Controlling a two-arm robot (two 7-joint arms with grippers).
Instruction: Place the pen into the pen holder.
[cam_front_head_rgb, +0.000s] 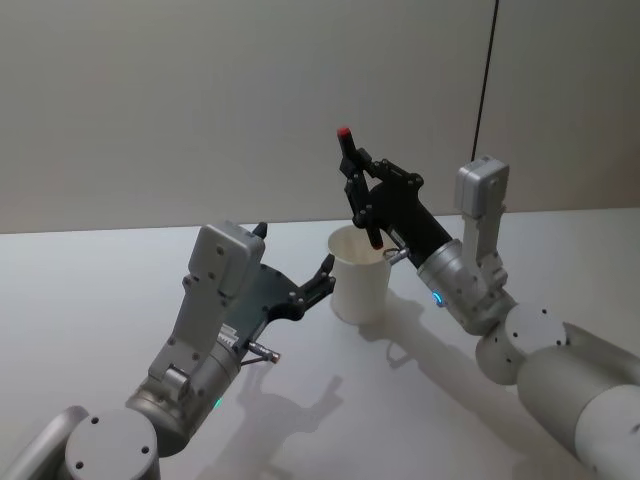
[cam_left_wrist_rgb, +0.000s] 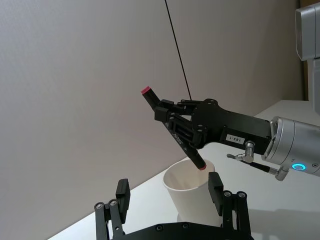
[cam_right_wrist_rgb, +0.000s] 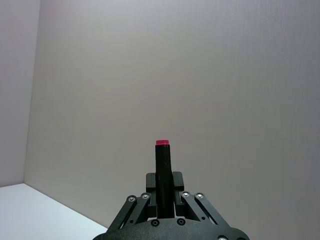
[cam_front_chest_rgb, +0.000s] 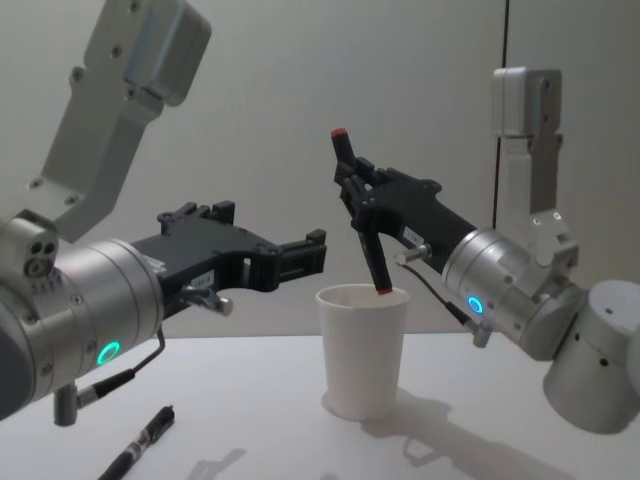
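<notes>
My right gripper (cam_front_head_rgb: 358, 190) is shut on the pen (cam_front_head_rgb: 347, 150), a black marker with red ends, tilted but nearly upright. Its lower tip hangs at rim level over the mouth of the pen holder (cam_front_head_rgb: 358, 285), a white paper cup standing on the table. From the chest the pen (cam_front_chest_rgb: 375, 260) points down into the pen holder (cam_front_chest_rgb: 362, 350). My left gripper (cam_front_head_rgb: 297, 250) is open just left of the cup, not touching it. The left wrist view has the pen (cam_left_wrist_rgb: 192, 156) over the cup (cam_left_wrist_rgb: 192, 200). In the right wrist view the pen (cam_right_wrist_rgb: 162, 160) stands between the fingers.
A second black pen (cam_front_chest_rgb: 145, 440) lies on the white table (cam_front_head_rgb: 100, 290) near its front left, below my left arm. A plain wall with a dark vertical seam (cam_front_head_rgb: 487, 80) stands behind the table.
</notes>
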